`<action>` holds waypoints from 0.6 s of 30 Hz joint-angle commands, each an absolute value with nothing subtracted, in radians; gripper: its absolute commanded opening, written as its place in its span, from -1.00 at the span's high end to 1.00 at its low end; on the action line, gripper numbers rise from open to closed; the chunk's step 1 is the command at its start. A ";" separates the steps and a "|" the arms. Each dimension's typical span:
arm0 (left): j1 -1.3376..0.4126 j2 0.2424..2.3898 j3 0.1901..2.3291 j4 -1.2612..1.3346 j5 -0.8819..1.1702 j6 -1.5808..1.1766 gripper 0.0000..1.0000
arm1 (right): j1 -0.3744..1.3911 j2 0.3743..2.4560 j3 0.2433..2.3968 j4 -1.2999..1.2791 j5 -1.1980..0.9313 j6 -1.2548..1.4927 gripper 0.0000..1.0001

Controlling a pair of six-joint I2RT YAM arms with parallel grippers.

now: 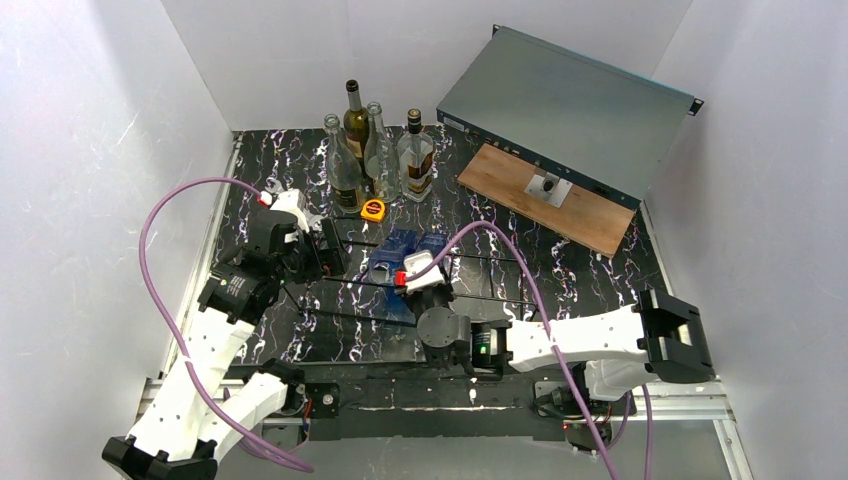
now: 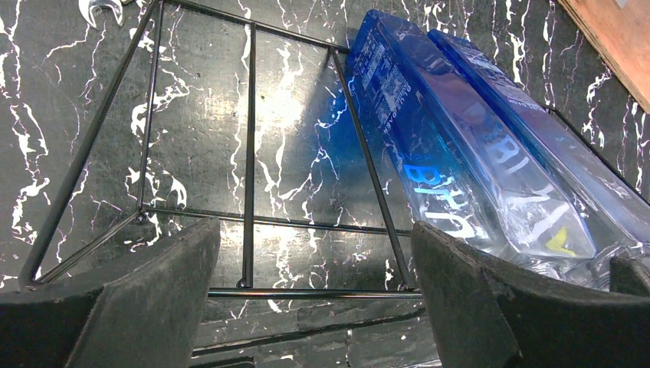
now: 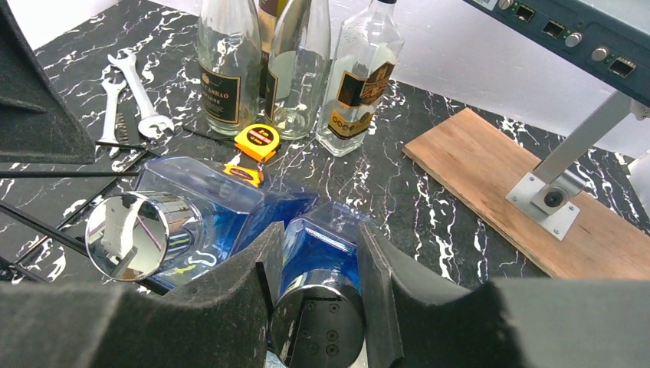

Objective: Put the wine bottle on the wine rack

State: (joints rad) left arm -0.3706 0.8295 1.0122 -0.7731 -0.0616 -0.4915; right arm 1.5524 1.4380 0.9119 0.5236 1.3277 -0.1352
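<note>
Right claw (image 3: 318, 234) clenched on the neck of the wine bottle (image 3: 326, 253), silver cap toward the wrist, both pads seemingly pressed to the glass. Bottle is blue and flat-sided, lying on its side with its base pointing far, over the middle of the wine rack (image 2: 249, 146). Cannot tell whether its full weight rests on the rods or hangs from the grip. Just left of it, touching or nearly so, a second blue bottle (image 3: 203, 192) lies the same way on the rack. Left claw (image 2: 314, 257) released, jaws wide, low over the bare left bays of the rack, holding nothing. Far side of the table (image 1: 600, 270): upright bottles (image 1: 385, 150) in a cluster, yellow tape measure (image 3: 257, 142) in front.

Handling, judged: glass, so rigid, slick and breakable. Likely heavy for a neck hold, with the body's weight well out from the pads, so it will want to droop or twist. Neck below the cap looks the only part narrow enough to grip. Flat sides should stop it rolling on the rods. Thin wires give little seat, so release gently.
</note>
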 commanded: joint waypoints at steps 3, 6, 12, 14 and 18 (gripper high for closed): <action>-0.376 0.815 1.011 -0.817 -0.051 -0.497 -0.89 | 1.560 1.457 0.824 0.241 1.301 0.053 0.54; -0.376 0.812 1.020 -0.823 -0.051 -0.496 -0.89 | 1.560 1.437 0.841 0.178 1.258 0.096 0.34; -0.376 0.806 1.039 -0.835 -0.057 -0.491 -0.90 | 1.560 1.380 0.856 0.119 1.203 0.125 0.00; -0.377 0.807 1.045 -0.836 -0.056 -0.491 -0.90 | 1.560 1.378 0.875 0.095 1.195 0.126 -0.14; -0.376 0.812 1.063 -0.841 -0.060 -0.485 -0.92 | 1.559 1.375 0.920 0.051 1.164 0.123 -0.44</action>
State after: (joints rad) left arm -0.3706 0.8181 1.0191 -0.7902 -0.0601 -0.4911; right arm 1.5490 1.3388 0.9264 0.2676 1.2419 0.0414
